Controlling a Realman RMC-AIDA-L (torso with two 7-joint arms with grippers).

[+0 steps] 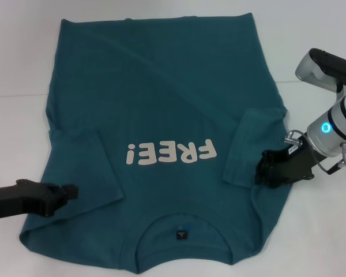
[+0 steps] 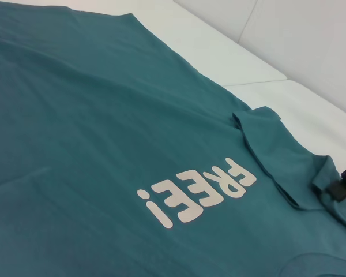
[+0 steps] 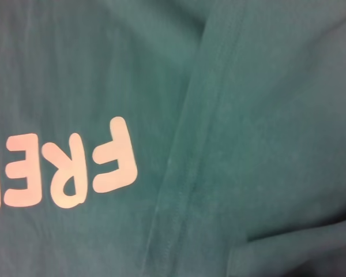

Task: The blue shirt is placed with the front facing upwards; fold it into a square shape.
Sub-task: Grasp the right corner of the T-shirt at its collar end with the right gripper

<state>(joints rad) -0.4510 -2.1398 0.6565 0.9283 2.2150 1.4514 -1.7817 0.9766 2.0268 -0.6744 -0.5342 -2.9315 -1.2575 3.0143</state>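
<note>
blue shirt (image 1: 161,104): soft matte cotton, face-up, sleeves folded inward | left gripper (image 1: 66,193) at 8 o'clock, right gripper (image 1: 265,173) at 4, both on sleeves; grip cannot be told

A plain white, matte, flat desk (image 1: 23,69) carries everything in view, its bare surface showing along the left, far and right edges. A faint straight seam (image 1: 17,95) crosses it near the far left, and another seam (image 2: 259,81) shows in the left wrist view.
</note>
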